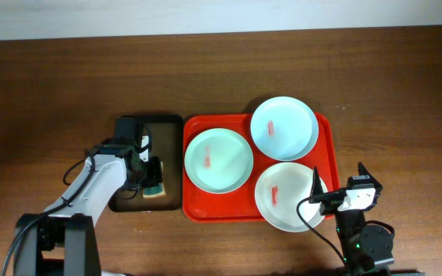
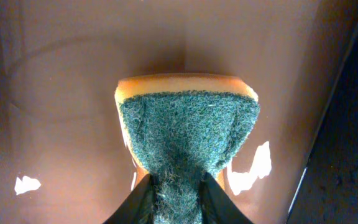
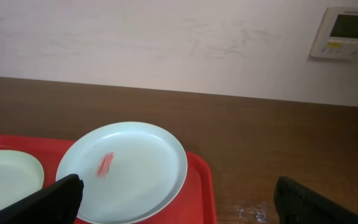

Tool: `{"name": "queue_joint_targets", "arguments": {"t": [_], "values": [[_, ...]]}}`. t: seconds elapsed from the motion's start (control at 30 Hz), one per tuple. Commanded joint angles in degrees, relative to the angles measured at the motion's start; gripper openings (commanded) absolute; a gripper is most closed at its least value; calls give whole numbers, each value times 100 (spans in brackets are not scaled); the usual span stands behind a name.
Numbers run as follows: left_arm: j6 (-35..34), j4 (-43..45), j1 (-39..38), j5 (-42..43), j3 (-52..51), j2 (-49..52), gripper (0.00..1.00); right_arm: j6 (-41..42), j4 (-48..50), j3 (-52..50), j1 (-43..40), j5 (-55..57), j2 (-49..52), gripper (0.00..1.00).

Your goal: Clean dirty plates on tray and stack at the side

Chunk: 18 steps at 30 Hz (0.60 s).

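From above: the red tray [image 1: 202, 208] sits mid-tabletop [image 1: 52, 92] with all three plates on it. The left plate [image 1: 219, 160], far plate [image 1: 284, 127] and near plate [image 1: 286, 195] each carry a red smear, and the near plate's rim hangs just over the tray's front edge. Just beside the tray, on its left, is a brown tray [image 1: 171, 126], with the left arm reaching over it. What that arm grips is only a small green-and-yellow patch here.

The left wrist view settles it. It's a sponge [image 2: 188, 134], green scouring side up on an orange base, and the left fingers [image 2: 135, 205] are clamped across its middle, pinching the green pad narrow. The brown tray floor fills the background; I can't tell whether the sponge touches it.

At the lower right of the overhead view, the right fingers [image 1: 315, 184] are spread wide, with one tip over the near plate's rim. The right wrist view confirms it: both fingers [image 3: 48, 202] sit far apart at the bottom corners with nothing between them. Ahead lies the far plate [image 3: 129, 168], and the left plate [image 3: 5, 177] shows at the picture's edge.

Only this view gives the room. The dark wood tabletop [image 3: 278, 143] runs back to a pale wall [image 3: 166, 43] with a small control panel [image 3: 347, 31] at upper right.
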Motion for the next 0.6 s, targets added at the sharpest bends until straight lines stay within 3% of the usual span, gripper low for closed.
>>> {"name": "queue_joint_targets", "arguments": {"t": [0.0,0.03,0.13,0.2,0.33,0.43,0.57], "values": [[-63,44,-11,-197,-81,149,21,52,-24,-39,22,133,-33,98],[-63,72,-11,-190,-81,208,20,52,-24,-39,22,133,-33,99],[-63,74,-11,-188,-79,308,4,52,-24,-39,22,133,-33,98],[-63,72,-11,-188,-79,306,0,50,-24,-39,22,131,-33,98],[-61,-157,7,-188,103,247,0,50,-24,-39,22,133,-33,98],[-31,-826,4,-190,699,-44,0,52,-24,-39,22,131,-33,98],[409,-964,0,-186,1086,-492,0,50,-24,-39,22,131,-33,98]]}}
